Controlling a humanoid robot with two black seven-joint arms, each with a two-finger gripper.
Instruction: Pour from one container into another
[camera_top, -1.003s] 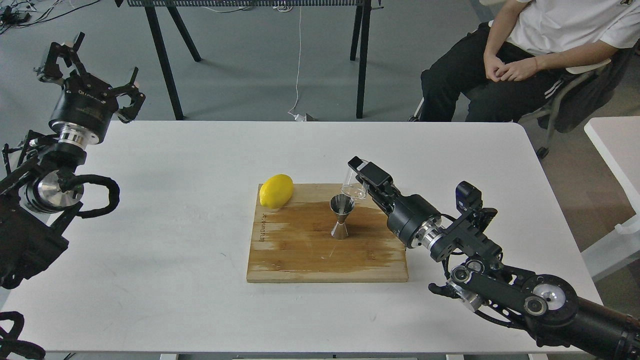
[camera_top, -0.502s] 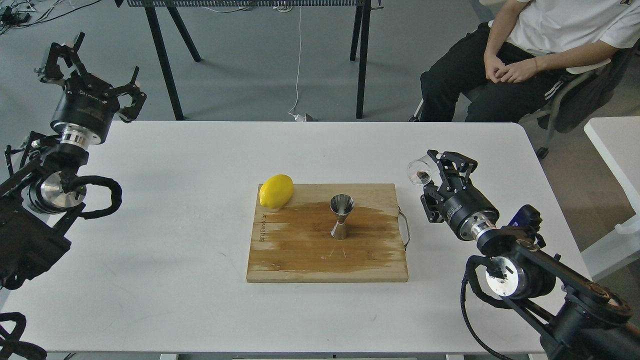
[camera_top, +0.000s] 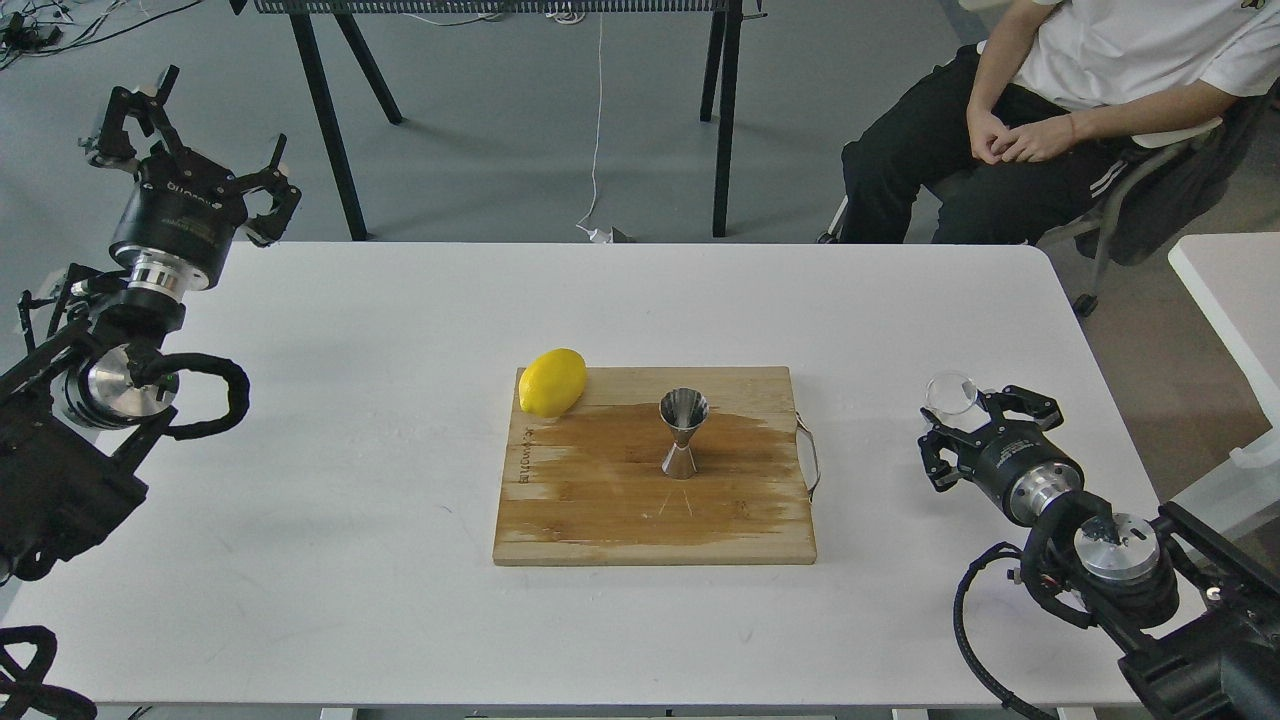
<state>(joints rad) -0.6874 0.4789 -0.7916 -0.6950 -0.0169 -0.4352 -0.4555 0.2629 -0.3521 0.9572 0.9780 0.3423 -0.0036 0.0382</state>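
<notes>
Head view: our right fingers (camera_top: 962, 420) sit around the clear glass cup (camera_top: 951, 393), over the right side of the worktop (camera_top: 350, 400) and well apart from the board. Whether they're clamped on it or just parted round it, can't tell. Left fingers (camera_top: 190, 125) are spread apart, empty, hanging at the far left corner, nowhere near the task's things.

Progress, as we judge it: the pour looks done. The cup is away from the jigger and seems to rest upright on or just above the worktop, mouth up. The wooden board (camera_top: 560, 520) shows a broad dark wet patch w/ paler dry edges, spreading around the steel jigger (camera_top: 683, 433), so some liquid prob. went onto the wood rather than in. What's left, if anything: let go of the cup and pull the right arm back.

Containers: cup looks empty, no liquid line visible thru the glass, though it's small and see-thru so we can't be sure. Jigger stands upright at mid-board, top cone open to us; its inside reads dark and shiny, fill level can't be told. Lemon (camera_top: 552, 381) lies on the board's far left corner, apart from the jigger.
</notes>
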